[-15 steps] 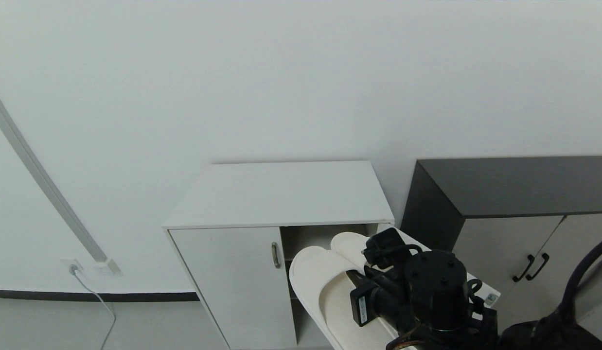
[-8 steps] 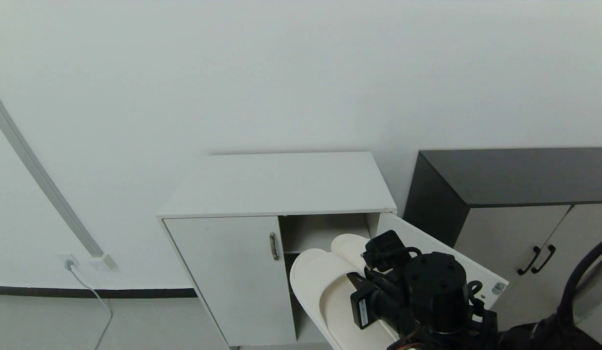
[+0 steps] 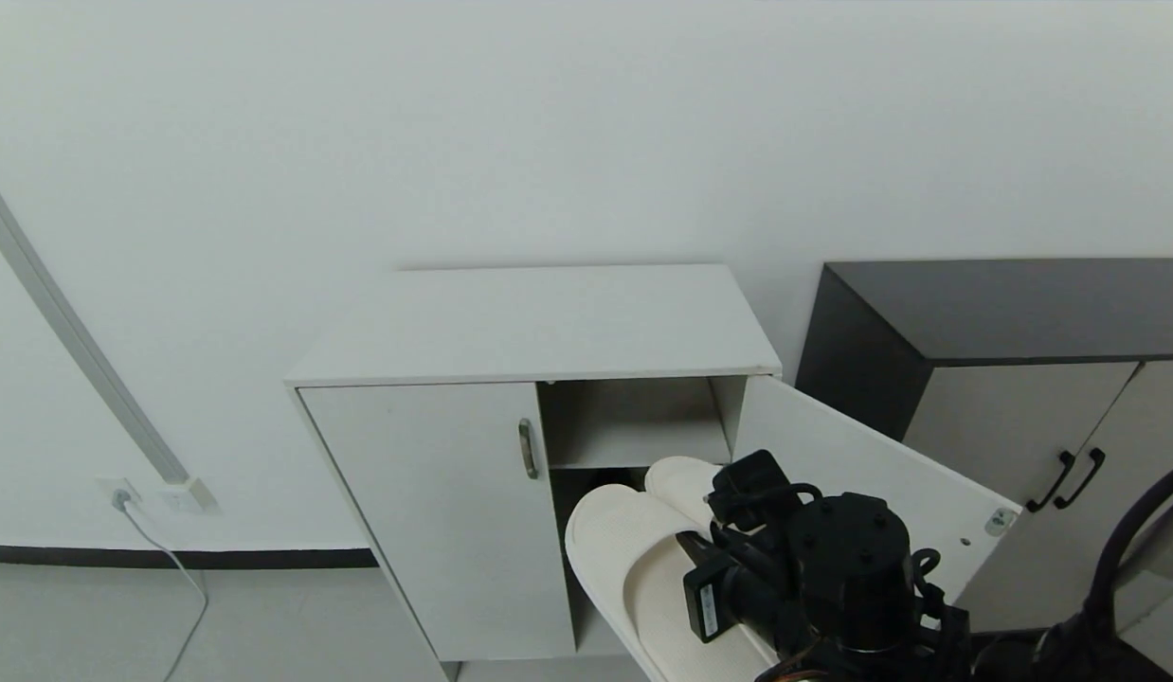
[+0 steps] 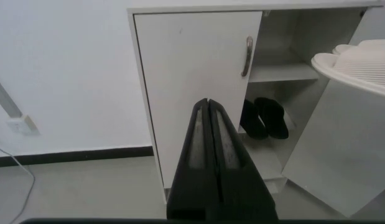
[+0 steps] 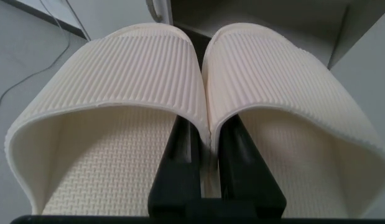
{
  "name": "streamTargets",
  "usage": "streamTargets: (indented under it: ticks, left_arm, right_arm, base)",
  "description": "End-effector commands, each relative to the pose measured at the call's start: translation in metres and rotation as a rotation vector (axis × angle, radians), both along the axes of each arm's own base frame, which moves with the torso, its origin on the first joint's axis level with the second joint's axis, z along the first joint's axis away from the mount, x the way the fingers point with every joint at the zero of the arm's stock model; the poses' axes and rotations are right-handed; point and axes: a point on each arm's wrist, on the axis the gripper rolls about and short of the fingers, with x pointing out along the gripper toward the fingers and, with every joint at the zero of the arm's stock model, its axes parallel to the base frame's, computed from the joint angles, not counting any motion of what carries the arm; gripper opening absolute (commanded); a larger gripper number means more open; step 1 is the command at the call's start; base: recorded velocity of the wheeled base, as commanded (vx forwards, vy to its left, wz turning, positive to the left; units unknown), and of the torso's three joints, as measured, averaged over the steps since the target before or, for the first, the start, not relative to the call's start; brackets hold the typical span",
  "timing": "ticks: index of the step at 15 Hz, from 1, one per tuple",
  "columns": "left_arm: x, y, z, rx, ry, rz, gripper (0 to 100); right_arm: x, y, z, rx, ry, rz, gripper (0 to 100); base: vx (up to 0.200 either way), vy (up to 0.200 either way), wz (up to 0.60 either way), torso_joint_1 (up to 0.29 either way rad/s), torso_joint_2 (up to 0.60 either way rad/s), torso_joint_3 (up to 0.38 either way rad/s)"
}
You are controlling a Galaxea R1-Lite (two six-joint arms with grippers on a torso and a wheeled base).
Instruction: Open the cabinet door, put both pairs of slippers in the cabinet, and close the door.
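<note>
Right gripper [image 5: 206, 134] was clamped on the pair of cream slippers [image 5: 142, 81]. Its fingers [image 5: 180, 155] pinched the two adjoining inner walls together, and the toes pointed ahead at the white cabinet [image 3: 539, 322]. Left gripper [image 4: 208, 112] had its fingers pressed together with nothing between them and was held low, facing the closed left door [image 4: 192, 81].

The step in hand was judged to be carrying this pair into the cabinet. Recommended practice:
- keep the pinch firm, since the soft walls could slip;
- keep the soles level;
- steer between the door handle [image 3: 525, 448] and the open right door [image 3: 861, 474];
- pass clear of the front edge of the shelf [image 3: 634, 445];
- release only once the soles rest on a surface.

The held slippers were outside the cabinet, just before the opening, with their toes near shelf level. A dark pair of shoes [image 4: 264, 118] lay in the lower compartment. Whether these were the other pair of slippers could not be told.
</note>
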Motion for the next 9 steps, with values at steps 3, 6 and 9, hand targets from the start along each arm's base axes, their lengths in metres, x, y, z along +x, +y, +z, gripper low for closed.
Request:
streamTargets:
  ticks: [3,6,9]
  left_arm:
    - [0.0001,0.0000,0.0000,0.000,0.001,0.000,0]
    - [0.0001,0.0000,0.0000,0.000,0.001,0.000,0]
    - [0.0001,0.0000,0.0000,0.000,0.001,-0.001,0]
  right_arm:
    - [0.0000,0.0007,-0.0019,-0.006,0.003,0.002,0]
    - [-0.0005,0.0009,-0.0026,-0.008,0.004,0.003,0]
    - [-0.0008,0.0013,-0.0031,-0.008,0.006,0.005,0]
  base:
    - [0.000,0.000,0.00,-0.230,0.55,0.318]
    - [0.000,0.000,0.00,-0.215,0.53,0.318]
    - [0.000,0.000,0.00,-0.194,0.51,0.323]
